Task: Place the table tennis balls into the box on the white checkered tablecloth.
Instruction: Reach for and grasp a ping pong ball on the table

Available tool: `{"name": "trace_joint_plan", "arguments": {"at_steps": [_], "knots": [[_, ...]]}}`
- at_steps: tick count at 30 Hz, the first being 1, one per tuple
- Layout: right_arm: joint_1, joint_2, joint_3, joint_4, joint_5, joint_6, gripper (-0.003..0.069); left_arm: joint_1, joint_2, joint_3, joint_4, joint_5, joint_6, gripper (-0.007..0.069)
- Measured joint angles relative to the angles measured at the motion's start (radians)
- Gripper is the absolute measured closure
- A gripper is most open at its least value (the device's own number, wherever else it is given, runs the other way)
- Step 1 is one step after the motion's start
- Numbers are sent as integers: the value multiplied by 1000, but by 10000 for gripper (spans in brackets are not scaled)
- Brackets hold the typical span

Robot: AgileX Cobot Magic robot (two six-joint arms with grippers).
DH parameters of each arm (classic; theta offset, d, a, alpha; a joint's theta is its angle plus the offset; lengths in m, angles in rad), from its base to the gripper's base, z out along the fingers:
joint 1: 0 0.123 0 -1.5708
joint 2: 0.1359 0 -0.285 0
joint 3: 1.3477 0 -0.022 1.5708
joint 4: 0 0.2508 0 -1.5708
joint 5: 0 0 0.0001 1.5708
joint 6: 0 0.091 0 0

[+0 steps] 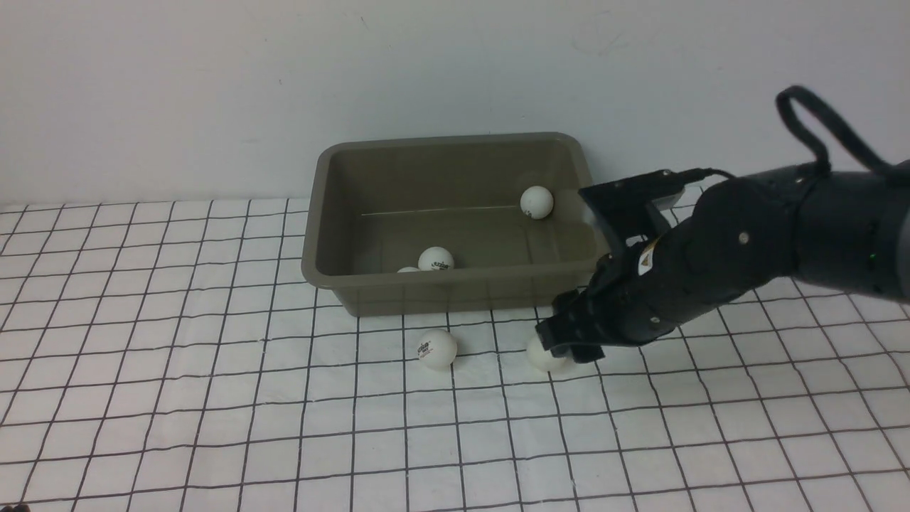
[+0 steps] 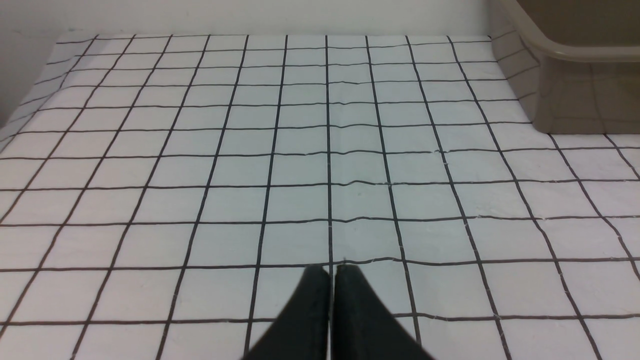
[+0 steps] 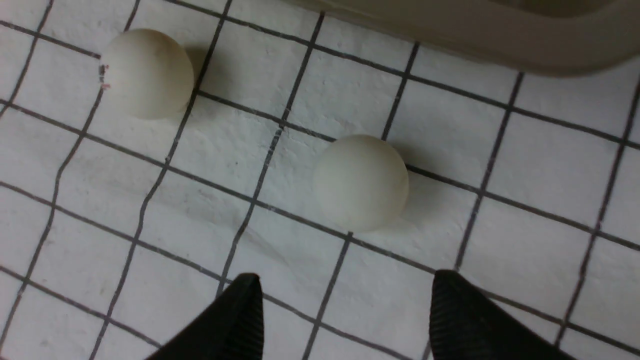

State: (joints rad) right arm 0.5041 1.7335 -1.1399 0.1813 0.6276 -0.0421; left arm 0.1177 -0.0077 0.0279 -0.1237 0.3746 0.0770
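The olive-grey box [image 1: 455, 140] stands on the white checkered tablecloth [image 1: 213, 398] and holds three table tennis balls: one at the far right [image 1: 536, 202], one near the front wall [image 1: 436, 259], and one mostly hidden beside it [image 1: 408, 269]. Two more balls lie on the cloth in front of the box, a logo ball [image 1: 436, 348] and a plain one [image 1: 546, 355]. My right gripper [image 1: 561, 341] hovers over the plain ball [image 3: 361, 182], open [image 3: 345, 282], the ball just ahead of its fingertips and untouched. My left gripper [image 2: 332, 270] is shut and empty over bare cloth.
A white wall rises right behind the box. In the left wrist view the box's corner [image 2: 575, 50] sits off to one side. In the right wrist view the box rim [image 3: 500, 35] lies just beyond the two balls, with the logo ball [image 3: 147, 73] apart from the plain one.
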Motion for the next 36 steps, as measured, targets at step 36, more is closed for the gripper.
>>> {"name": "trace_joint_plan", "arguments": {"at_steps": [36], "knots": [[18, 168, 0, -5, -187, 0, 251, 0, 0, 0, 0, 0, 0, 629]]}}
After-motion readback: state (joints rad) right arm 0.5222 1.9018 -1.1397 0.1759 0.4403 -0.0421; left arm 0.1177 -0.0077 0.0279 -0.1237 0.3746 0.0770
